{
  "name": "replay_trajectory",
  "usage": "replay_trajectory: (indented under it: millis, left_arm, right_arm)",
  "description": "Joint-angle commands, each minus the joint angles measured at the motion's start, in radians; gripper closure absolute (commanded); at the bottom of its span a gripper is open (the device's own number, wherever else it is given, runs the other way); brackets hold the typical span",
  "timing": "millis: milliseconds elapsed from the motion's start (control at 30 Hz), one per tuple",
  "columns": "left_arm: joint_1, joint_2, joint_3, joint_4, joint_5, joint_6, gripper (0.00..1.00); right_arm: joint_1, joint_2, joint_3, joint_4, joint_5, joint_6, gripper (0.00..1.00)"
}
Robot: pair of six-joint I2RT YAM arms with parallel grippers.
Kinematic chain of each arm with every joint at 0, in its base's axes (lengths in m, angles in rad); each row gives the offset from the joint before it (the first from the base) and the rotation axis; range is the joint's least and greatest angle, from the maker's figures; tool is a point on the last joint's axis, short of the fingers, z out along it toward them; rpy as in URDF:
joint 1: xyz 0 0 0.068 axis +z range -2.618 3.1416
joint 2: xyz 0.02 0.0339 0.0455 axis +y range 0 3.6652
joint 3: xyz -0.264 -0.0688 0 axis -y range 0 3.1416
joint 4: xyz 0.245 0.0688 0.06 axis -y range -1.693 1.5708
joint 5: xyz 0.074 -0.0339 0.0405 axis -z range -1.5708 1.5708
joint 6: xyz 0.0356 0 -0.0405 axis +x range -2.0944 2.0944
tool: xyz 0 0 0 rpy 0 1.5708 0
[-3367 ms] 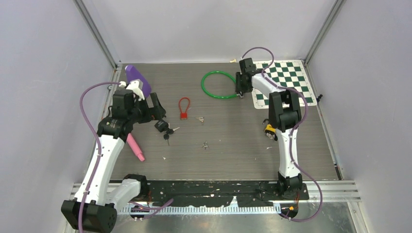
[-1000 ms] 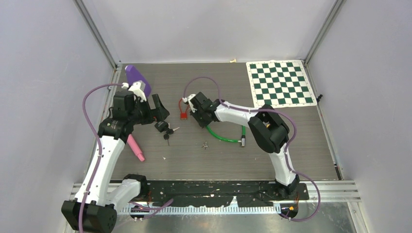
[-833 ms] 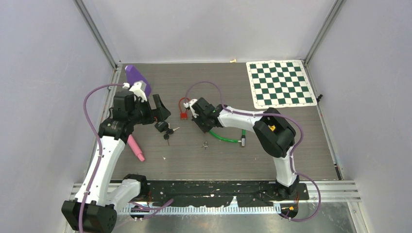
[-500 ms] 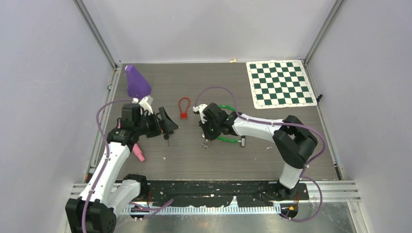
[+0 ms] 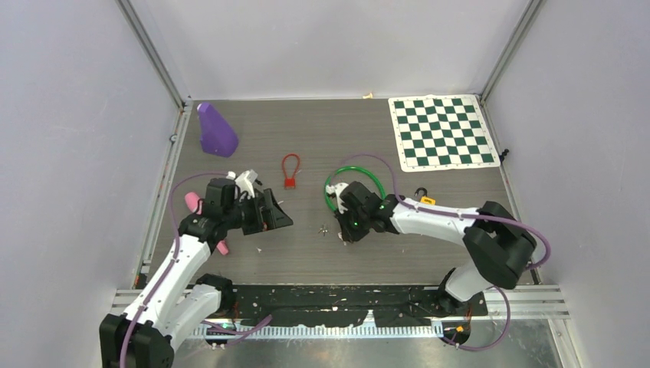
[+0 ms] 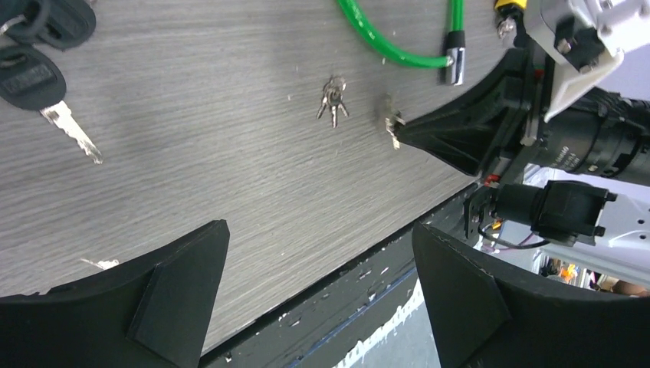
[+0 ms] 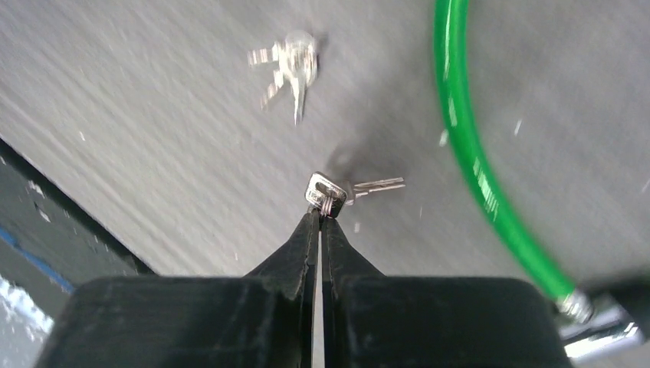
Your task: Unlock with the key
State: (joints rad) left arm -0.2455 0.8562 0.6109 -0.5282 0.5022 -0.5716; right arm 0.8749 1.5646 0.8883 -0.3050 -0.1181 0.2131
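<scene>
Now the right gripper [image 7: 320, 218] has closed on a small key [image 7: 328, 192], left gripper [image 6: 316, 234] open.

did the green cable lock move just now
Yes. The green cable lock left the edge of the checkerboard mat, shifting toward the near side; it now lies right of the red padlock.

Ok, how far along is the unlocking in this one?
Early. Done: the right pincer is shut on a small silver key. In hand: only that key; the left pincer is open and empty. Left: the key is in no lock, and the red padlock lies apart on the table.
</scene>
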Motion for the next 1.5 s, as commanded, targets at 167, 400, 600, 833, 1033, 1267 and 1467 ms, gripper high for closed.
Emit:
replay_trajectory:
  millis: [167,400,600,833,1033,1267,1467]
  left_arm:
    - [-0.028,-0.027,-0.038,0.012,0.018,-0.011,0.07]
    - [-0.028,-0.031,-0.014,-0.029,-0.022,0.012,0.06]
    - [-0.052,-0.041,-0.017,-0.03,-0.016,0.009,0.06]
    - [-0.097,-0.034,-0.03,-0.024,-0.03,0.009,0.06]
    - [-0.136,-0.026,-0.034,-0.012,-0.054,0.003,0.06]
    - [-0.172,-0.029,-0.043,0.002,-0.064,-0.013,0.06]
    - [-0.193,-0.017,-0.039,0.013,-0.067,-0.022,0.06]
  right_arm:
    - [0.028,-0.203,-0.126,-0.237,0.047,0.148,0.7]
    - [0.029,-0.231,-0.014,-0.376,0.112,0.162,0.38]
    - [0.029,-0.128,0.038,-0.39,0.175,0.231,0.37]
    - [0.03,-0.061,0.018,-0.325,0.184,0.363,0.39]
    - [0.029,-0.006,-0.004,-0.289,0.208,0.439,0.46]
    - [0.029,0.054,-0.056,-0.279,0.247,0.506,0.52]
    - [0.033,0.055,-0.069,-0.255,0.23,0.507,0.69]
